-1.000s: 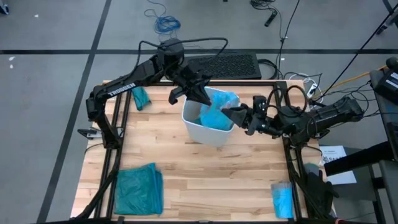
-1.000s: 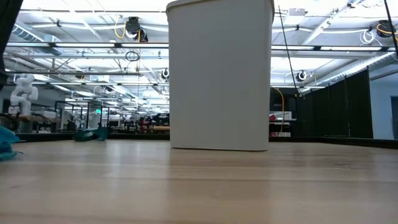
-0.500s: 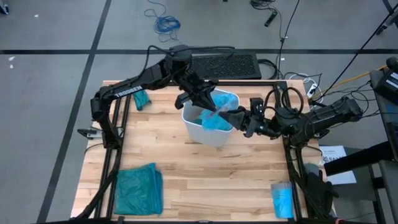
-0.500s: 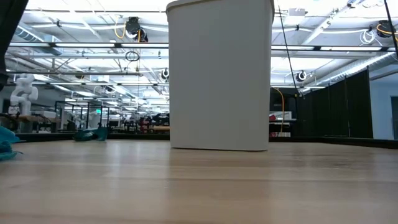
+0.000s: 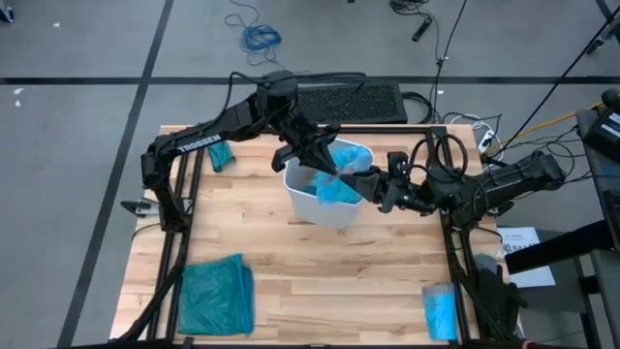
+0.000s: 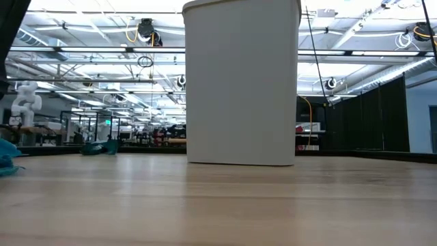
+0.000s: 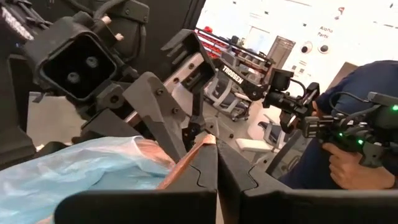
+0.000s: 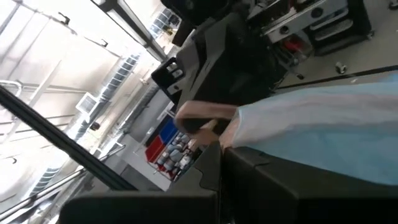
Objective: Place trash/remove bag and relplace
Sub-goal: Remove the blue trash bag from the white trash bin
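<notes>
Left gripper (image 5: 327, 165) closed on the pale blue bag (image 5: 341, 173) over the white bin's (image 5: 320, 205) open top; right gripper (image 5: 360, 180) pinched shut on the same bag at the bin's right rim. Bin stands mid-table, toward the far edge. Bare wood table (image 5: 329, 276) in front. Teal-green bag (image 5: 215, 296) at near left corner, folded blue packet (image 5: 440, 310) near right. "TROSSEN" reads on left arm (image 5: 190, 142).
</notes>
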Controlling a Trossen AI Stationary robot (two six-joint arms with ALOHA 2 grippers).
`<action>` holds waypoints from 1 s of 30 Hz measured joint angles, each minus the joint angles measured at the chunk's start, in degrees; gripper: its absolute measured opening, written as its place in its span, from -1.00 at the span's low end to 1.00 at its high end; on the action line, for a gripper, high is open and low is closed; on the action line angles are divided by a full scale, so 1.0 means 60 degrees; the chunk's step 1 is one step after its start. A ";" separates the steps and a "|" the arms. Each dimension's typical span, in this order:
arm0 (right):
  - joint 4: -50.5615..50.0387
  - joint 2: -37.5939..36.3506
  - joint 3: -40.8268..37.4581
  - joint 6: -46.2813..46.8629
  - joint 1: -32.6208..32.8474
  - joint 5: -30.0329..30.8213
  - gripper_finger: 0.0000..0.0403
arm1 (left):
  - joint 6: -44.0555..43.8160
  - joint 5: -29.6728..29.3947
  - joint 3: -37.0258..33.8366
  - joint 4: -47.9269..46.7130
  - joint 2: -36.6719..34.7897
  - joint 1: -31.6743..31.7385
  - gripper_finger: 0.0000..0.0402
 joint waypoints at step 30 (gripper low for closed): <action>0.1349 0.0130 -0.0004 -0.0974 -0.0133 -0.0845 -1.00 | -0.0237 0.0546 -0.0015 -0.0510 0.0830 -0.0041 -1.00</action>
